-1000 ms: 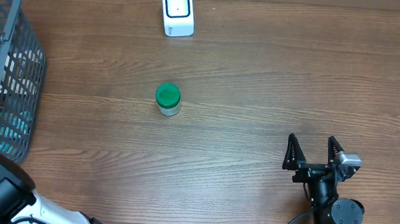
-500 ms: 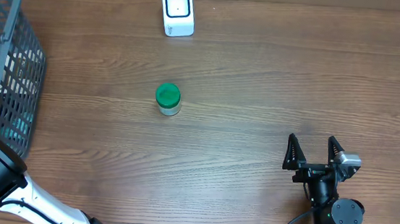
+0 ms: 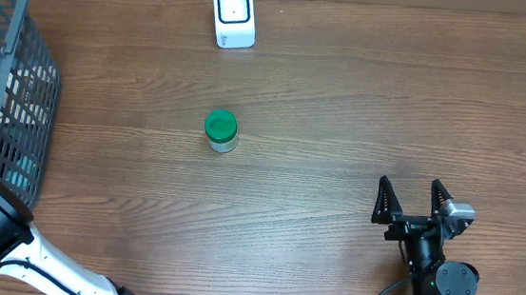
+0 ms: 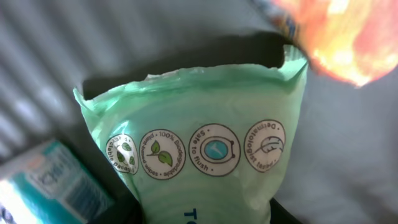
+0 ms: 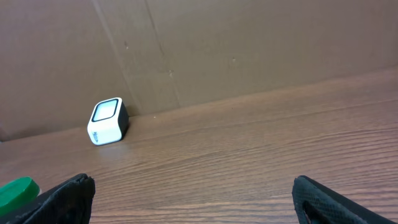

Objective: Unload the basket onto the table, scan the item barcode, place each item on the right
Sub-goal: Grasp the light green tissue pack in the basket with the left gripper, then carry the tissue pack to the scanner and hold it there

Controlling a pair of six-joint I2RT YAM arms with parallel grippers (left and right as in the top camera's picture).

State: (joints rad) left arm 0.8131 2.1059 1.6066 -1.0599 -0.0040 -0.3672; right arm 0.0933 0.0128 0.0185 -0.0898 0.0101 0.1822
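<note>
**Left hand (image 4: 205,219) down in the basket (image 3: 21,79), close over a green packet (image 4: 199,149)**

Only dark finger edges show at the packet's lower sides, and I cannot tell whether it is pinched. A teal box (image 4: 50,183) lies just beside the packet, with something orange and blurred (image 4: 336,37) at its top corner. The basket sits at the desk's (image 3: 343,107) left edge. The right hand (image 3: 415,201) rests spread near the front edge. The scanner (image 3: 233,15) stands at the far edge and a green-lidded jar (image 3: 221,130) mid-desk, with bare wood around both.
</note>
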